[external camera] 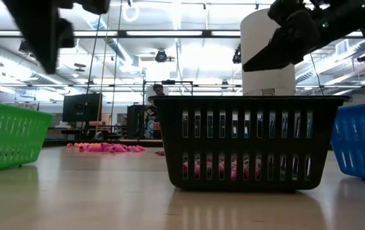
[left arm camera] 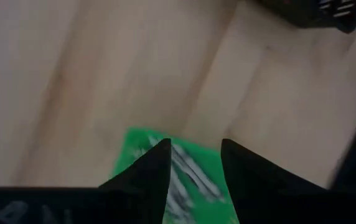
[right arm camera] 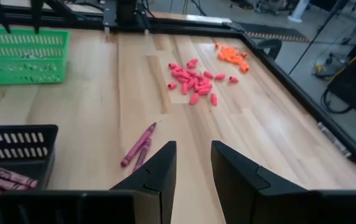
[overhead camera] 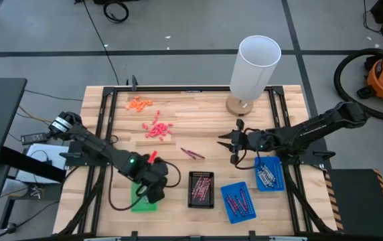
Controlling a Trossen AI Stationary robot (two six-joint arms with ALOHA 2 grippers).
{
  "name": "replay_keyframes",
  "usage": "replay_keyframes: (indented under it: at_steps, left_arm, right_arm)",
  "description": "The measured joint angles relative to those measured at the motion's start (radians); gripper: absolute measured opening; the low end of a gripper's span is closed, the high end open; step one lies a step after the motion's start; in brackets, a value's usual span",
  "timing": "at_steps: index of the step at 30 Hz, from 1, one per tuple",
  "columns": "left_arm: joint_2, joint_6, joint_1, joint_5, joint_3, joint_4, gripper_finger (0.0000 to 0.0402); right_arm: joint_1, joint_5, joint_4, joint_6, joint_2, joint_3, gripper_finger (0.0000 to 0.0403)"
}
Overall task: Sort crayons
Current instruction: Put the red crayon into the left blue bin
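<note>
High view: left tool [overhead camera: 152, 193] above green tray [overhead camera: 140, 203]

I see small green plastic tray [overhead camera: 138, 203] at table's near-left, black slatted tray [overhead camera: 201, 189] right of it, two blue trays [overhead camera: 237, 201] [overhead camera: 269, 174] further right. Loose maroon crayons [overhead camera: 192, 153] behind black tray. Pink pieces pile [overhead camera: 157, 128] mid-table, orange pieces pile [overhead camera: 138, 103] behind it. White cylinder [overhead camera: 254, 70] far-right.

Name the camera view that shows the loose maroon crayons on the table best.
Right wrist view: the maroon crayons lie unobstructed on bare wood just ahead of the right hand. The high view shows them tiny; the low view shows only a bit of them; the left wrist view doesn't show them.
</note>
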Motion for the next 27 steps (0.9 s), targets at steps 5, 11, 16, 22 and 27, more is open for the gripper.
replay_keyframes:
  at_steps: [5,11,16,22,27]
  left_arm:
    - [0.000,0.236,0.020,-0.184,-0.005,0.012,0.0152]
    - [0.002,0.499,0.057,-0.438,-0.026,0.060,0.0153]
    - [0.002,0.739,0.148,-0.420,-0.075,0.235,0.0153]
    - [0.002,0.961,0.283,-0.289,-0.148,0.482,0.0153]
    - [0.020,1.044,0.389,-0.137,-0.182,0.621,0.0153]
  right_arm:
    - [0.009,0.000,-0.002,0.028,0.000,0.000,0.0109]
    - [0.008,0.000,-0.001,0.041,0.000,0.000,0.0109]
    - [0.007,0.000,0.000,0.081,0.000,0.000,0.0109]
    - [0.015,0.000,0.006,0.118,0.000,0.000,0.0109]
    - [0.032,0.006,0.006,0.123,0.000,0.000,0.0109]
